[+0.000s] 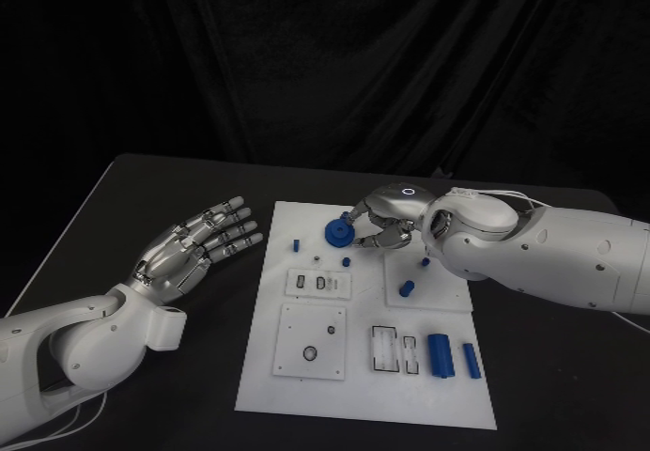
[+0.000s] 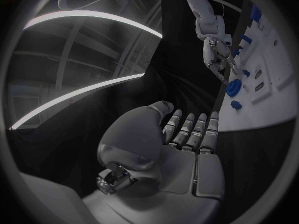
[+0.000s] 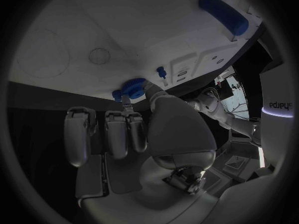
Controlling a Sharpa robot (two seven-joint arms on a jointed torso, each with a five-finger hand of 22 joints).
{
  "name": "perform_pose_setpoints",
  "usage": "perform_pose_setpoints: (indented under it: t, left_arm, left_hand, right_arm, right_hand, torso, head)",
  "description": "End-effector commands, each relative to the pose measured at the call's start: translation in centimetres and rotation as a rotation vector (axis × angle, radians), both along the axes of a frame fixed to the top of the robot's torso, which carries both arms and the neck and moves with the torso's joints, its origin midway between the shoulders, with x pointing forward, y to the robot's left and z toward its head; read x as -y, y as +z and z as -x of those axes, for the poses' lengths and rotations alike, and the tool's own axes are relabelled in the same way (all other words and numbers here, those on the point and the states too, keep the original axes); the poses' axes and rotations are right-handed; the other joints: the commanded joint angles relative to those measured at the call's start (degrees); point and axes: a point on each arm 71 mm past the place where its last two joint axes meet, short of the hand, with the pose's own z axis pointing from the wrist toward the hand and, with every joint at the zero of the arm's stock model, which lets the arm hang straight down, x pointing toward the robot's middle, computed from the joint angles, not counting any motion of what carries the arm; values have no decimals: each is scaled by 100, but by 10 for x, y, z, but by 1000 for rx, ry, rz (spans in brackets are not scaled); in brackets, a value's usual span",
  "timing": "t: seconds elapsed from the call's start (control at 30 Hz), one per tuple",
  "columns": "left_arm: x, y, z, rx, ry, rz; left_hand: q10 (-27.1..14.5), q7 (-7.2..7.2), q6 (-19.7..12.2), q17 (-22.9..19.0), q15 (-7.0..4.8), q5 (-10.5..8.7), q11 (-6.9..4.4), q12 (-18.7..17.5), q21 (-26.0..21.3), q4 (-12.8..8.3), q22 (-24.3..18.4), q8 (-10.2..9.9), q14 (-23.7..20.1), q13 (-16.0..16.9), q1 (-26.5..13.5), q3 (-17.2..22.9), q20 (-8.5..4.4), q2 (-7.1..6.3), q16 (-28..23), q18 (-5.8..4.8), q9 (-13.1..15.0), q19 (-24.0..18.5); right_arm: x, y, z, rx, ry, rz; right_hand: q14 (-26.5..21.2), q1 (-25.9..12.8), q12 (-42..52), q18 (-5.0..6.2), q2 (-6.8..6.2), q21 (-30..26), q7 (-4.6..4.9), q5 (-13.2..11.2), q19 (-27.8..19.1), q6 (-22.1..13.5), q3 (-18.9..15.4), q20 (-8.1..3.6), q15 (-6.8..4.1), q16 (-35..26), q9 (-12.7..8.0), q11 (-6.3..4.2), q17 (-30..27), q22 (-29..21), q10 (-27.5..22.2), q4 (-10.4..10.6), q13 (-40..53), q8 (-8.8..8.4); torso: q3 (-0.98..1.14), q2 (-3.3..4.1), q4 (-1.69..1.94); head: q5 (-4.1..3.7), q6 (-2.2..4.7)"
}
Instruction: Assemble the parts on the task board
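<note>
Two glossy white rounded arms, silver segmented left hand (image 1: 196,246) and right hand (image 1: 383,222), thin white cables at the wrists

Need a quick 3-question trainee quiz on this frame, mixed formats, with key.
1. True or false: the left hand holds a blue part.
2. The right hand pinches which piece? A) round blue gear-like disc B) large blue cylinder C) small blue peg
3. Fill in: the large blue cylinder lies near the white task board's ____ edge, toward the robot.

Key: 1 false; 2 A; 3 near
</note>
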Motion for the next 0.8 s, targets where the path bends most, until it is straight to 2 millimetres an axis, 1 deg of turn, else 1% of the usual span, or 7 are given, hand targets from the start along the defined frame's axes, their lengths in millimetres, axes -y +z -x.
perform_pose_setpoints:
  t: [0.03, 0.17, 0.27, 0.53, 0.6, 0.63, 0.8]
  left_arm:
    - [-4, 12, 2, 146, 50, 105]
    - [-4, 12, 2, 145, 50, 105]
    - [-4, 12, 2, 145, 51, 105]
    - [-6, 12, 3, 145, 53, 104]
    - [-6, 13, 3, 145, 54, 104]
    - [-6, 13, 3, 145, 54, 104]
    - [-7, 13, 4, 146, 58, 103]
  left_hand:
    - [-9, 35, -2, 6, 45, 1, 47, 21, 4, 12, -5, -8, -11, 6, -53, 30, -14, 0, 19, -94, 2, 38]
    - [-10, 36, -9, 5, 45, 2, 49, 19, 2, 11, -6, -10, -17, 6, -56, 34, -14, -1, 15, -95, 1, 35]
    - [-10, 36, -9, 5, 45, 2, 49, 19, 2, 11, -6, -10, -17, 6, -56, 34, -14, -1, 15, -95, 1, 35]
    - [-10, 36, -9, 5, 45, 2, 49, 19, 2, 11, -6, -10, -17, 6, -56, 34, -14, -1, 15, -95, 1, 35]
    - [-10, 36, -9, 5, 45, 2, 49, 19, 2, 11, -6, -10, -17, 6, -56, 34, -14, -1, 15, -95, 1, 35]
    - [-10, 36, -9, 5, 45, 2, 49, 19, 2, 11, -6, -10, -17, 6, -56, 34, -14, -1, 15, -95, 1, 35]
    - [-10, 36, -9, 5, 45, 2, 49, 19, 2, 11, -6, -10, -17, 6, -56, 34, -14, -1, 15, -95, 1, 35]
  right_arm:
    - [-2, -3, 0, -7, 7, 2]
    - [-3, -6, 0, -18, 4, 11]
    - [-2, -7, -1, -22, 1, 14]
    - [2, -8, -1, -21, -11, 13]
    - [4, -8, -1, -20, -16, 11]
    - [6, -8, -1, -18, -20, 9]
    - [16, -5, 0, -2, -36, -7]
  right_hand:
    - [569, 49, 16, 69, 5, -16, -12, -34, 276, -43, -33, -26, -35, -11, -7, -40, 1404, 1152, 608, -5, 1509, -13]
    - [569, 21, 16, 68, 19, -15, -1, -64, 279, 26, -52, -35, -43, -11, -23, -40, 1404, 1156, 608, 17, 1509, 26]
    - [573, -8, 16, 65, 37, -11, 31, -86, 286, 238, -83, -33, -30, -3, -31, -19, 1414, 1164, 608, 39, 1509, 99]
    - [579, -54, 16, 58, 62, 6, 68, -98, 305, 677, -132, -8, 1, 11, 15, 19, 1431, 1186, 608, 80, 1509, 247]
    - [579, -74, 16, 58, 66, 2, 77, -104, 304, 768, -147, 2, 14, 11, 31, 37, 1431, 1186, 608, 99, 1509, 274]
    - [578, -77, 16, 58, 66, 3, 78, -105, 304, 778, -149, 3, 15, 9, 33, 38, 1429, 1187, 608, 101, 1509, 277]
    - [577, -123, 16, 59, 67, 0, 76, -144, 304, 877, -179, 15, 27, 6, 54, 50, 1425, 1187, 608, 142, 1509, 303]
  torso:
    - [-1, 1, -1]
    - [0, 2, -3]
    - [0, 1, -1]
    - [1, 1, -1]
    - [1, 1, -1]
    - [2, 0, -3]
    - [3, 1, -3]
  head:
    - [2, -3]
    - [16, -2]
    - [28, 17]
    - [32, 156]
    - [32, 156]
    - [35, 185]
    - [18, 185]
